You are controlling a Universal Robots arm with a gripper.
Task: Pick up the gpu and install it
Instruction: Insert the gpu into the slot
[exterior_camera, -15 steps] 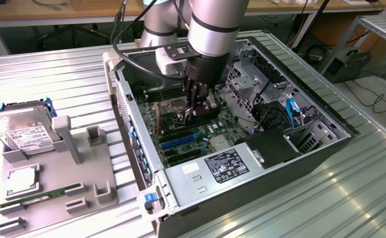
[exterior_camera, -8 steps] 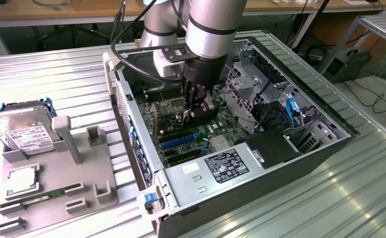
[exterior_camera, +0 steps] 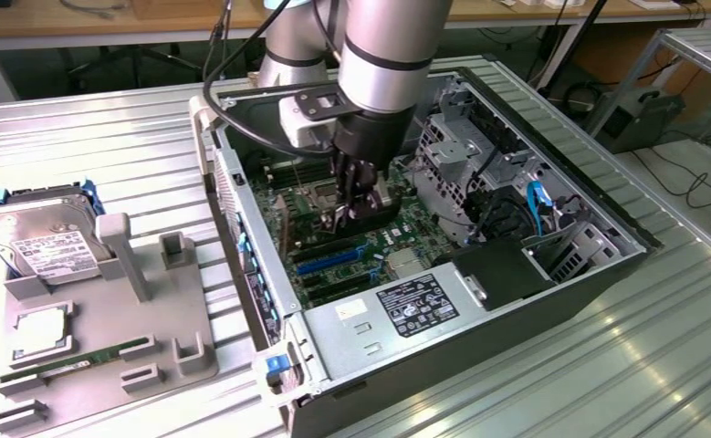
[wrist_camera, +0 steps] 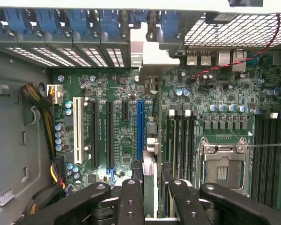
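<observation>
The gripper [exterior_camera: 358,212], fingers clamped on the gpu [wrist_camera: 150,185] held edge-on, hangs inside the open computer case [exterior_camera: 599,265] over the motherboard [wrist_camera: 215,93], mid-install, the card's edge needing alignment with the blue slot [wrist_camera: 140,131] at its eleven o'clock.

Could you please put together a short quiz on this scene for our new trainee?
1. True or false: the claw is down inside the open case.
2. What is the claw holding? A. gpu B. memory stick C. CPU
3. Fill in: the hard drive lies outside the case, on the exterior view's ____.
Key: 1 true; 2 A; 3 left.
</observation>
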